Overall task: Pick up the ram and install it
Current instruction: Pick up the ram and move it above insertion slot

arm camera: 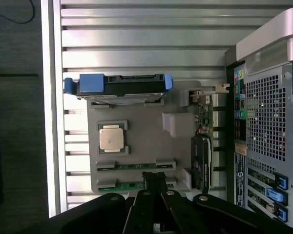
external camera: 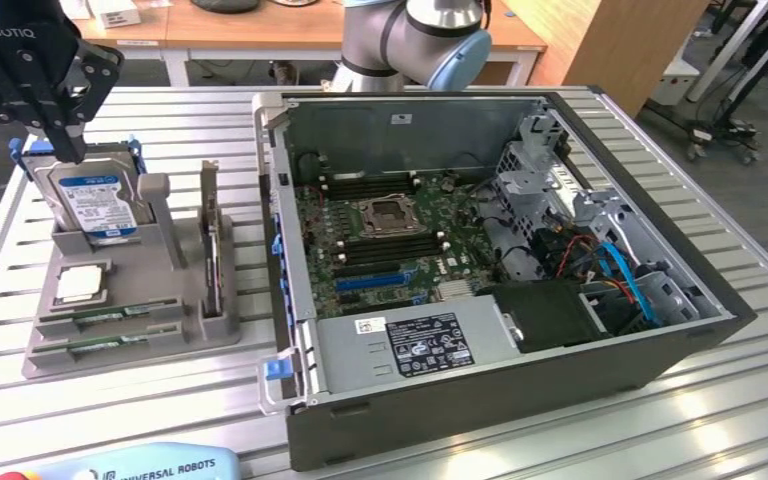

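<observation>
Now the gripper point(external camera: 71, 150) point(arm camera: 155, 178) (closed, empty) overlaps the ram point(arm camera: 129, 185) in wrist view, the hard drive point(external camera: 91, 205) in exterior view.

two ram sticks sit in the lower left of the exterior view, one behind the other. the farther ram stick point(external camera: 101, 319) point(arm camera: 134, 166) and the nearer ram stick point(external camera: 97, 346) point(arm camera: 129, 185) are thin green strips. each lies lengthwise in its own slot of the grey holder point(external camera: 144, 290), parallel, close but apart.

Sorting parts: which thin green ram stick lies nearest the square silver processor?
The inner ram stick, beside the processor; the other stick lies along the grey tray's edge.
</observation>
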`<state>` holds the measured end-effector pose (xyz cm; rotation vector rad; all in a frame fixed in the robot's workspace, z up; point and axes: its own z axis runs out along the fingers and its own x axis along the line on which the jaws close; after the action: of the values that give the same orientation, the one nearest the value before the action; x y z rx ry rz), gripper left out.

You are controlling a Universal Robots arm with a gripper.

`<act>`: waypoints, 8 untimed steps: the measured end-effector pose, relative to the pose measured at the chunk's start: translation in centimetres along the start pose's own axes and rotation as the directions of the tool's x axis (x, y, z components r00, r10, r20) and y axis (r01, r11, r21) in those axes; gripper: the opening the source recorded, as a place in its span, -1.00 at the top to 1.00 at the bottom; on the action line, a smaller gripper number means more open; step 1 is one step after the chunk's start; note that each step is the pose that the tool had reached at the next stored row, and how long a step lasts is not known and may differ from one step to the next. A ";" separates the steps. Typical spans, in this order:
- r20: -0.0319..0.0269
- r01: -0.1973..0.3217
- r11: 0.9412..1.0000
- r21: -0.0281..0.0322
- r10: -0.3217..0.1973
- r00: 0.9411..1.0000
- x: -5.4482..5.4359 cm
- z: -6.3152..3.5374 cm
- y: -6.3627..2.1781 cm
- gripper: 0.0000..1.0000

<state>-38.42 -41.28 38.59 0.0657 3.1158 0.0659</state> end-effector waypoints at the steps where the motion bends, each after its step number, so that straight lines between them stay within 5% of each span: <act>1: 0.000 0.000 1.000 0.000 0.000 1.000 0.0 0.00 0.00 0.80; 8: 0.000 0.000 1.000 0.000 0.000 1.000 0.0 0.00 0.00 0.80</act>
<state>-38.42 -41.28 38.59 0.0658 3.1158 0.0660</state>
